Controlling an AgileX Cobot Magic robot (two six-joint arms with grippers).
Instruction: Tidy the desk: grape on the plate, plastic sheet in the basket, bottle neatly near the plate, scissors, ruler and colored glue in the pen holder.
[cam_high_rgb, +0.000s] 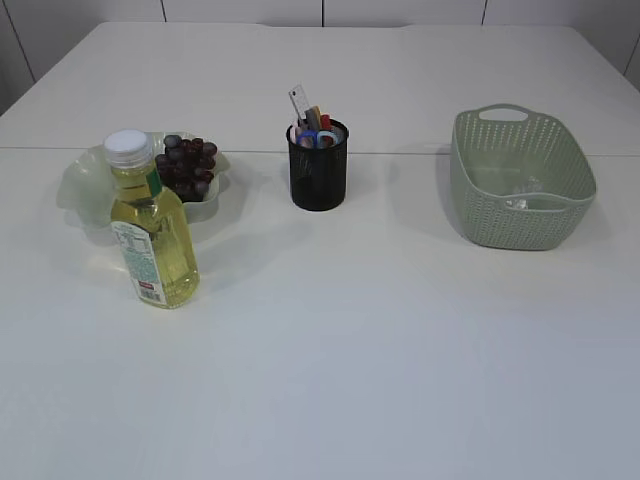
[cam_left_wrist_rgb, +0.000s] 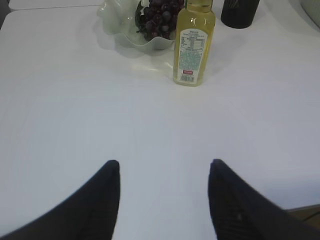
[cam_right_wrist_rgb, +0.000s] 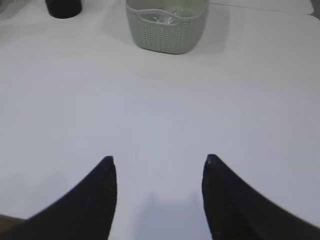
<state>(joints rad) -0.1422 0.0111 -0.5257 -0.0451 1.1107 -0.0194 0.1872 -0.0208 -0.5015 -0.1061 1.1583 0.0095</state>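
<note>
the pale green plate (cam_high_rgb: 85, 185) with its wavy rim holds a bunch of dark purple grapes (cam_high_rgb: 187, 166). the black mesh pen holder (cam_high_rgb: 318, 170) stands upright with a ruler (cam_high_rgb: 298, 102) sticking up tallest, blue-handled scissors (cam_high_rgb: 322, 138) and a reddish stick, probably the colored glue (cam_high_rgb: 324, 122), all inside it. the sage green woven basket (cam_high_rgb: 520, 180) has a crumpled clear plastic sheet (cam_high_rgb: 520, 196) lying on its floor.

the bottle (cam_high_rgb: 150, 225) of yellow liquid stands upright with a white cap, touching or just in front of the plate. its label carries fine print and a small red patch low down, but none of the writing can be read.

the left gripper (cam_left_wrist_rgb: 164, 165) has its two dark fingers spread wide with nothing between them, only bare white table (cam_left_wrist_rgb: 75, 100). the bottle sits well ahead of these jaws, slightly right of their centre line, with the plate and grapes just beyond it to the left and the pen holder at the far right.

the right gripper (cam_right_wrist_rgb: 157, 161) is likewise spread wide and holds nothing. the basket lies well ahead of its jaws, nearly centred, and the pen holder far ahead to the left.

only the exterior view shows the pen holder's contents; neither gripper appears in it. the right wrist view shows the plastic sheet through the basket's open top.
</note>
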